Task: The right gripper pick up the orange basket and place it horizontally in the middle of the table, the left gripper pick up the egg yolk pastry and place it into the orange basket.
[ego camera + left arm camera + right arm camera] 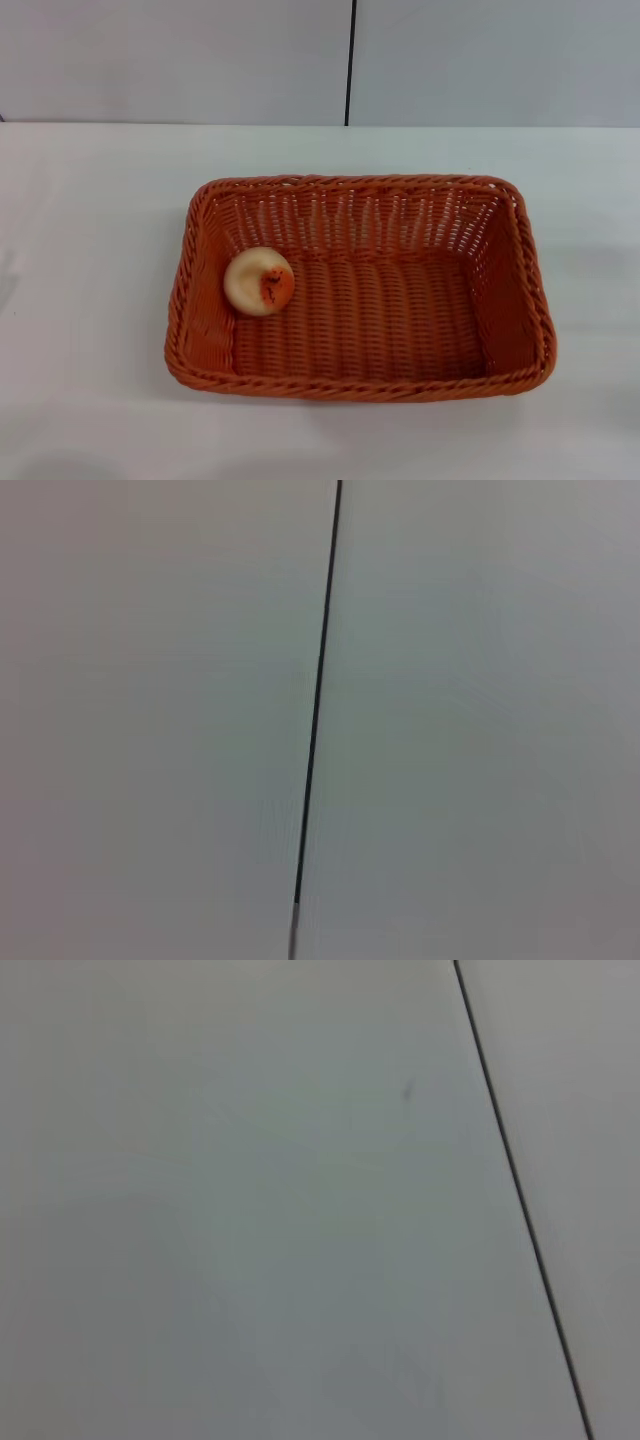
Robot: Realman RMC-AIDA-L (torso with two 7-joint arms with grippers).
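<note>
In your head view the orange basket (360,290) sits lengthwise across the middle of the white table (90,300), and the egg yolk pastry (259,281) lies inside it at its left end, close against the left wall, orange-red patch turned to the right. Neither gripper shows in any view, so you cannot tell their state. Both wrist views show only a pale wall panel (150,720) crossed by a thin dark seam (318,700).
</note>
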